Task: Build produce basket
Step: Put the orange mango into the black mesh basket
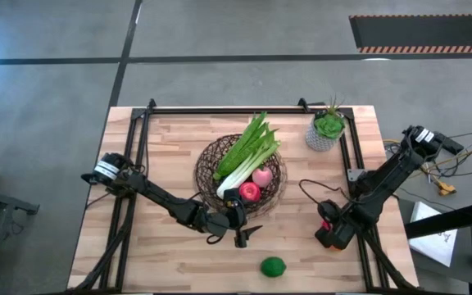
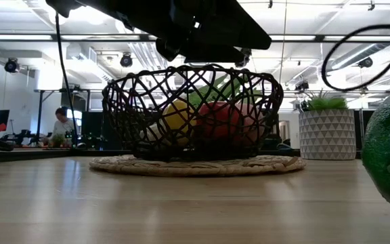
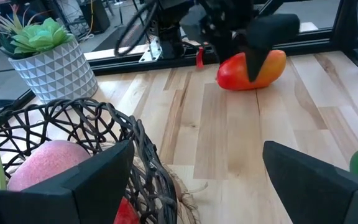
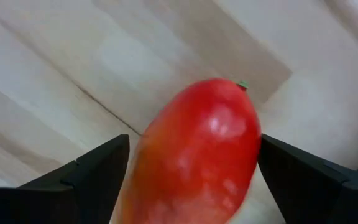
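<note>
Right hand (image 4: 191, 180) straddles unlabelled red-orange fruit (image 4: 194, 155).

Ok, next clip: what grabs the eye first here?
The wire basket mid-table, with celery sticking out over its rim. Then the right gripper, open around a red-orange fruit on the wood. A lone lime sits at the table's near edge.

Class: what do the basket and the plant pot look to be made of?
Basket: seemingly thin dark wire, openly looped with gaps, on a pale woven-fibre base. Plant pot: probably matte ceramic or plastic, pale grey with moulded triangular facets.
</note>
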`<state>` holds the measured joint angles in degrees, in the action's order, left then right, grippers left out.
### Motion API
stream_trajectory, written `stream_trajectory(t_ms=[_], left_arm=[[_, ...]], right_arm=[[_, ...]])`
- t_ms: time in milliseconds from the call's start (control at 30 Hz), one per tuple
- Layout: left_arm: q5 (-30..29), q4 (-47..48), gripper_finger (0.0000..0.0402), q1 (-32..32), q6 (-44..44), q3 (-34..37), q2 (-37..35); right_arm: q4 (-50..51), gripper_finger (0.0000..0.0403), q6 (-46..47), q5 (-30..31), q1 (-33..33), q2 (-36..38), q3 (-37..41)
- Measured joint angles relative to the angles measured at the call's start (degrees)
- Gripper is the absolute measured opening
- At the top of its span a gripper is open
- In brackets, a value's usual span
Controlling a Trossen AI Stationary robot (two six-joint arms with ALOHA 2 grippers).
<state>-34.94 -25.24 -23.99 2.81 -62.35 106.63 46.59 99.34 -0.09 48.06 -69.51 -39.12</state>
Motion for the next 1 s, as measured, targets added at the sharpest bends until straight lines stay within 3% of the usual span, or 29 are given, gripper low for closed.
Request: stream_trajectory(t_ms=[300, 500, 633, 767, 867, 1000], left_arm=[[0.0, 0.0, 0.0343, 0.0, 0.0, 0.0, 0.0], [0.0, -0.1, 0.0343, 0.0, 0.1, 0.0, 0.0], [0.0, -0.3, 0.0343, 0.2, 1.6, 0.0, 0.0], [0.4, -0.5, 0.0343, 0.4, 2.4, 0.0, 0.0], [1.5, -2.8, 0.0343, 0.5, 0.5, 0.0, 0.0], [6.3, -11.5, 0.0343, 0.8, -4.9, 0.1, 1.3]], right_arm=[[-10.5, 0.0319, -2.9, 0.0, 0.4, -6.4, 1.7], [-9.8, 0.024, -6.2, 2.2, 0.6, -6.7, 1.5], [-11.2, 0.0232, -13.0, 17.4, 1.9, -3.5, 1.2], [-17.2, 0.0232, -23.5, 36.9, 3.7, -0.5, 1.6], [-28.1, 0.0232, -36.2, 51.7, 4.1, 0.1, 3.0], [-49.3, 0.0232, -58.5, 64.7, 3.2, -1.0, 5.3]])
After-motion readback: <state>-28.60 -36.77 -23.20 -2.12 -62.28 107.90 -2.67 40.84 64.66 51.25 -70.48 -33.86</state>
